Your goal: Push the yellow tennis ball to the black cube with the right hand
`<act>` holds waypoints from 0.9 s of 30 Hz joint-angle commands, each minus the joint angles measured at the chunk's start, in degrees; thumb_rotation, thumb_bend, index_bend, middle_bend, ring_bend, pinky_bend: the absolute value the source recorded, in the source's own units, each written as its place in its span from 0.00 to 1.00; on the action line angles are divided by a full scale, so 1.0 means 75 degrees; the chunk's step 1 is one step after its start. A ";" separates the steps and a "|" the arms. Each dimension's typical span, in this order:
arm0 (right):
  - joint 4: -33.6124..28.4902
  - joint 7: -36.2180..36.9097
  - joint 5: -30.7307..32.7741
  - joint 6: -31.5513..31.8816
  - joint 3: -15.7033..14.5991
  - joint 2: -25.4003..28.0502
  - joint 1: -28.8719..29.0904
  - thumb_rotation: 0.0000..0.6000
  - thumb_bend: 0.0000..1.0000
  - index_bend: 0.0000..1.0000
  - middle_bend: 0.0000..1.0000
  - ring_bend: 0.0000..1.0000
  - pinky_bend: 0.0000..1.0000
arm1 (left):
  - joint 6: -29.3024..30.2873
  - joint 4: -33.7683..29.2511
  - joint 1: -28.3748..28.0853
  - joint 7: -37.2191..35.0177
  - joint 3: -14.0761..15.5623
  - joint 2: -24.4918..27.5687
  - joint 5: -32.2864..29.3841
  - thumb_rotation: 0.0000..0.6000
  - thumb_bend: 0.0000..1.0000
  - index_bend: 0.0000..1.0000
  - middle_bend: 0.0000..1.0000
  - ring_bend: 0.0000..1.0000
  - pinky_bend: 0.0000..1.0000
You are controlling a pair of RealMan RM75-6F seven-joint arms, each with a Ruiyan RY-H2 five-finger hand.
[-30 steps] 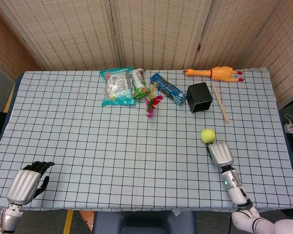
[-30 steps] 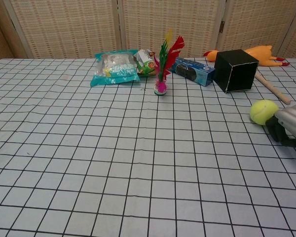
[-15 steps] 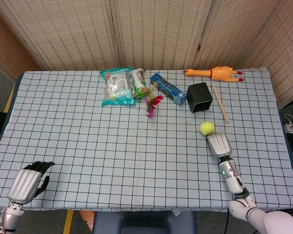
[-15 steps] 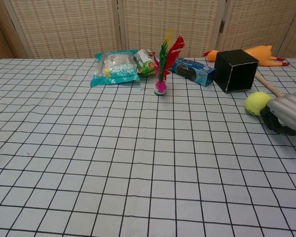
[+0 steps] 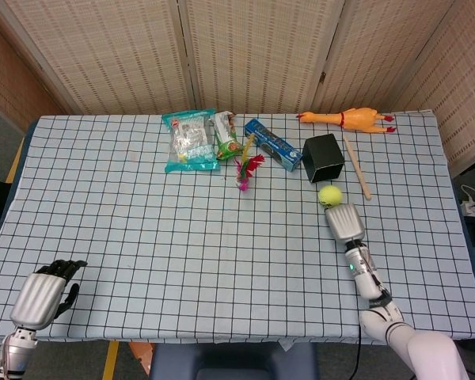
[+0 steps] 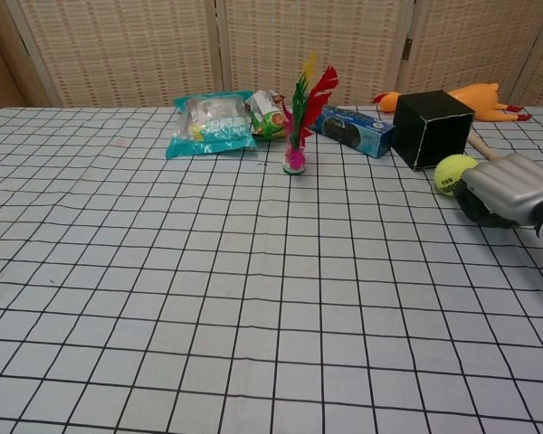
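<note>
In the head view, we see the yellow tennis ball [image 5: 329,195] on the checked counter [image 5: 142,222], just below the black cube [image 5: 323,157] and near it, but a small gap seems to remain. Our right hand [image 5: 343,222] is directly behind the ball, knuckles toward it, touching or almost touching. Its fingers look curled in and it grasps nothing. The left hand [image 5: 42,294] rests at the near left corner, well apart, fingers open and empty.

In the chest view, the ball [image 6: 454,174] sits between the cube [image 6: 432,128] and the right hand [image 6: 502,189], close to the cube's lower corner. A wooden stick [image 6: 481,146] lies just beside the ball's path.

We judge the ball light, a little springy and felt-covered, so it rolls easily and can run away sideways if we push off-centre. There is no need to take hold of it; we think the contact should be at mid-height, on the side opposite the cube, with a slow, short push.
</note>
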 commanded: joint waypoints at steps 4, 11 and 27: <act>0.0157 -0.0141 0.0110 -0.0222 0.0086 -0.0030 0.0240 1.00 1.00 0.93 0.77 0.75 1.00 | -0.0171 0.0063 -0.0033 -0.0042 -0.0039 -0.0026 -0.0224 1.00 0.52 0.30 0.37 0.31 0.52; 0.0448 -0.0144 0.0198 -0.0465 0.0139 -0.0194 0.0505 1.00 1.00 0.93 0.77 0.75 1.00 | -0.0268 0.0132 -0.0066 -0.0049 -0.0061 -0.0065 -0.0340 1.00 0.52 0.30 0.37 0.31 0.52; 0.1607 -0.0056 0.0464 -0.1104 0.0329 -0.0756 0.1116 1.00 1.00 0.93 0.77 0.74 1.00 | -0.0477 0.0254 -0.0112 -0.0157 -0.0114 -0.0106 -0.0661 1.00 0.52 0.30 0.37 0.31 0.52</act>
